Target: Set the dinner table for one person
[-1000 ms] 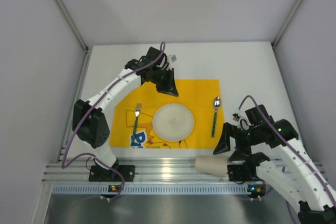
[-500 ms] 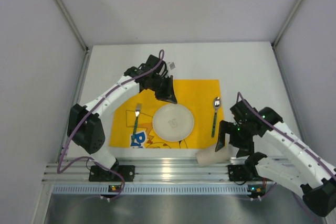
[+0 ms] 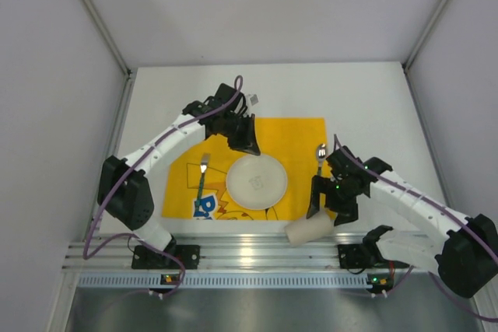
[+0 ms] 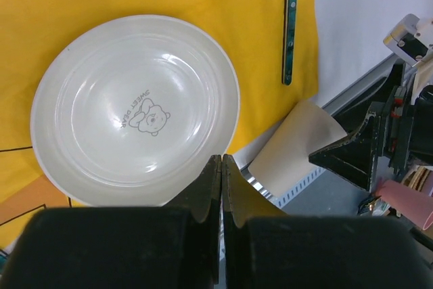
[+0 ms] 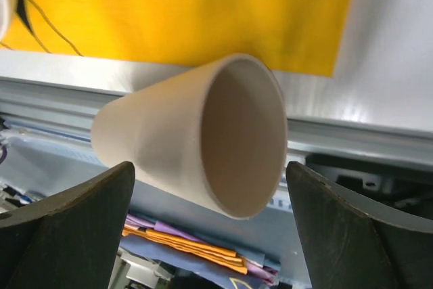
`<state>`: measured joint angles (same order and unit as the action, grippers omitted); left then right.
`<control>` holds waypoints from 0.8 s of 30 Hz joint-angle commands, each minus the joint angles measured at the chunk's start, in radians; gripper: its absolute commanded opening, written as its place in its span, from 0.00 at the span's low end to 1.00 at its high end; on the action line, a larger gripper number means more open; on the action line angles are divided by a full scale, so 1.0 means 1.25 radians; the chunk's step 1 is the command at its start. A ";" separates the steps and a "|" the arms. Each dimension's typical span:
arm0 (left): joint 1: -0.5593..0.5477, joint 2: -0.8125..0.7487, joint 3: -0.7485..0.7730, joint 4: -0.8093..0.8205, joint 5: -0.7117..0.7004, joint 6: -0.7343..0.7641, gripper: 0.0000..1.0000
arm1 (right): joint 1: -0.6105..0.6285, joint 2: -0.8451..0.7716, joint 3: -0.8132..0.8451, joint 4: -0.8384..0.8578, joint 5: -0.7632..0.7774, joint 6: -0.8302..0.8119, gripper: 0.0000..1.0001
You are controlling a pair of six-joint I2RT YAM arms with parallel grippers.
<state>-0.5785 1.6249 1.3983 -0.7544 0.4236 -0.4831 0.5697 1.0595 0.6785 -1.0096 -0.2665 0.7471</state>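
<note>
Top external: fork [image 3: 202,177] and spoon [image 3: 319,167] flank the plate [image 3: 257,181]; a tipped cup [image 3: 306,230] beside it awaits the spread right gripper [image 3: 327,211]; left gripper [image 3: 250,145] pressed together, empty.

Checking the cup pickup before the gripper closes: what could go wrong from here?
1. The cup lies on its side by the rail at the near edge, between the fingers of the open right gripper; a nudge could roll it off.
2. It is tapered and looks thin-walled, so a squeeze may crush it or let it slip out.
3. The spoon lies close behind the right gripper; a careless lift could knock it askew.
</note>
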 commanded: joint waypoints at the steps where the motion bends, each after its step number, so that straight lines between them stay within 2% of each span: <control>1: -0.004 -0.025 -0.007 0.028 -0.008 0.016 0.00 | 0.008 0.025 0.011 0.125 -0.058 -0.023 0.91; 6: -0.004 -0.010 0.009 0.023 -0.004 0.027 0.00 | 0.009 0.037 0.027 0.169 -0.102 -0.027 0.80; 8: -0.004 -0.005 0.015 0.021 -0.005 0.033 0.00 | 0.008 0.038 0.029 0.171 -0.103 -0.031 0.65; 9: -0.004 -0.004 0.018 0.018 -0.008 0.036 0.00 | 0.009 0.038 0.028 0.167 -0.106 -0.031 0.57; 10: -0.004 0.001 0.021 0.014 -0.008 0.039 0.00 | 0.009 0.036 0.030 0.156 -0.110 -0.032 0.38; 12: -0.002 0.005 0.029 0.008 -0.008 0.043 0.00 | 0.009 0.029 0.033 0.139 -0.113 -0.034 0.16; 13: -0.002 0.008 0.031 0.006 -0.008 0.044 0.00 | 0.009 0.022 0.043 0.128 -0.112 -0.040 0.01; 15: -0.001 0.009 0.035 0.007 -0.008 0.047 0.00 | 0.008 0.004 0.062 0.076 -0.105 -0.053 0.00; 18: -0.002 0.016 0.042 0.005 -0.005 0.050 0.00 | 0.008 -0.006 0.163 -0.029 -0.069 -0.091 0.00; 21: -0.002 0.019 0.050 0.008 -0.010 0.051 0.00 | 0.009 0.024 0.397 -0.135 -0.001 -0.132 0.00; 24: -0.002 0.006 0.066 0.001 -0.062 0.040 0.00 | 0.009 0.089 0.544 -0.190 0.112 -0.148 0.00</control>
<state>-0.5785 1.6470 1.4281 -0.7635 0.4072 -0.4385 0.5732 1.1259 1.1645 -1.1465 -0.2867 0.6193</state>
